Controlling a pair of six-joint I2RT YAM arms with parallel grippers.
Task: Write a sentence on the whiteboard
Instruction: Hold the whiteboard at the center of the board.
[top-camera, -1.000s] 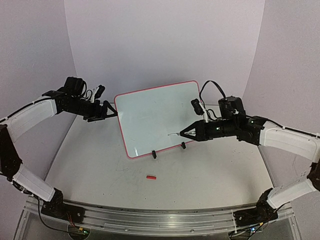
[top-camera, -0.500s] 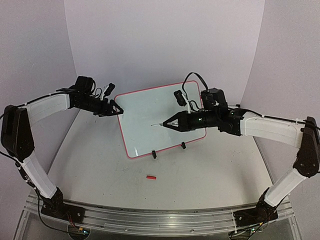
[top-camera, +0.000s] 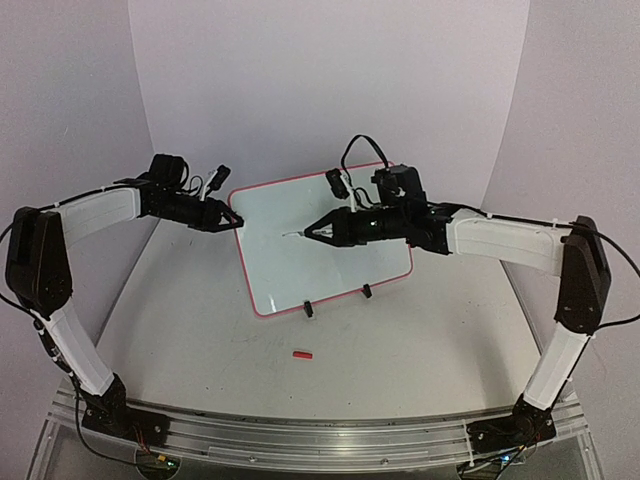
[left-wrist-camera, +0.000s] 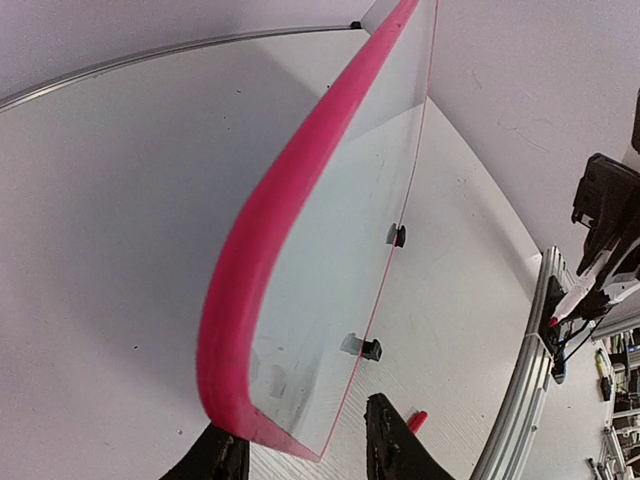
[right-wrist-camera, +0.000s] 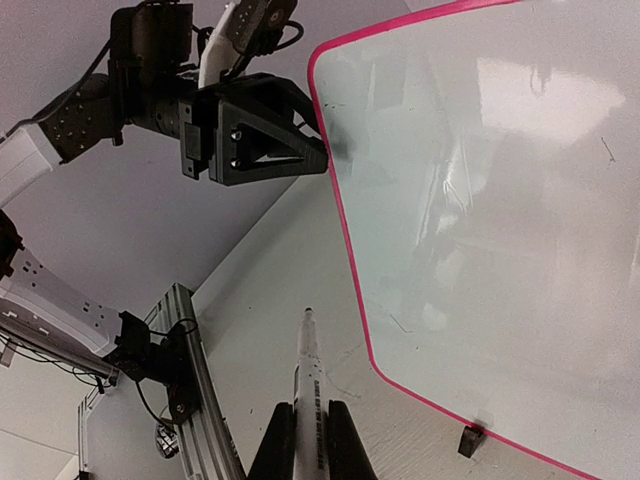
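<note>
Pen (top-camera: 298, 234) has swung from near the whiteboard's middle toward its left side, no sentence yet

Right gripper (top-camera: 318, 230) pinched shut on the thin pen; left gripper (top-camera: 232, 222) part-open astride the fat pink rim at 10 o'clock. Glossy board leans on two black clips (top-camera: 309, 310) mid-table (top-camera: 190, 330). Next I'd guess: clamp the rim, then touch down lightly.

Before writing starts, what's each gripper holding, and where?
Right gripper grips the marker by its barrel. Left gripper straddles the whiteboard rim, upper left; grip unclear.

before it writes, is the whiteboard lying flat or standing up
Standing up: the whiteboard sits on its lower edge in two black feet.
</note>
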